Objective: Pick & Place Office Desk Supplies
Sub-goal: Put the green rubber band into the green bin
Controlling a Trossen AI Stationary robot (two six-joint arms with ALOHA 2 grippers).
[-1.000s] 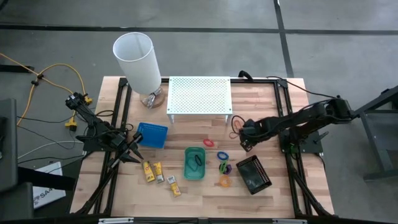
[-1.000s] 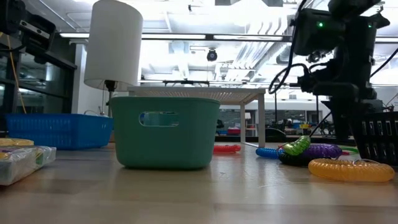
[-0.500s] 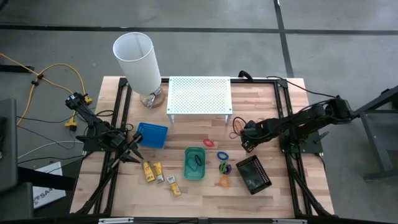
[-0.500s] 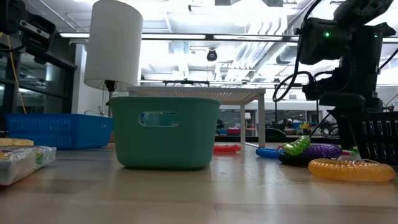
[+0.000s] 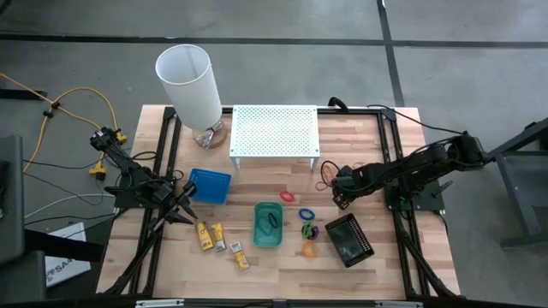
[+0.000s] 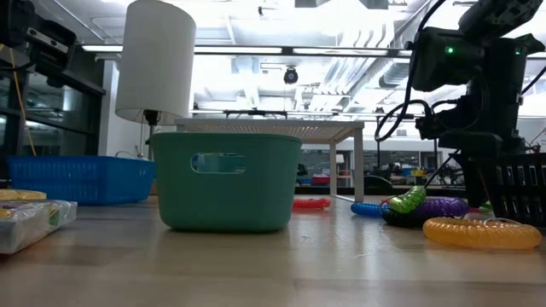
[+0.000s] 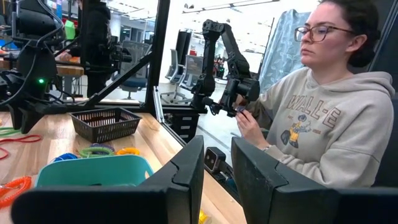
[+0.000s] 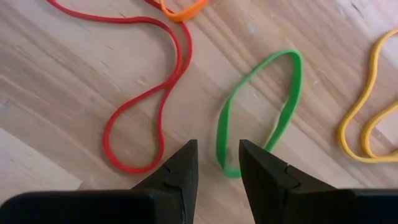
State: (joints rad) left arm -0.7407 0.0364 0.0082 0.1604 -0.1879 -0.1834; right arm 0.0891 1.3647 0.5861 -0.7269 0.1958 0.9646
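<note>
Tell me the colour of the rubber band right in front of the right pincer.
Green band, between red and yellow ones; the right wrist view shows it best.

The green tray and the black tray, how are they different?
The green tray has solid walls; the black tray has open, mesh-like walls. The green tray lies near the table's middle, with something dark inside; what the black tray holds is unclear, and it lies further towards the right arm's side, turned at a slant. The green tray looks lined up with the table's edges. Both are small, rectangular and open-topped, resting on the wooden table.
</note>
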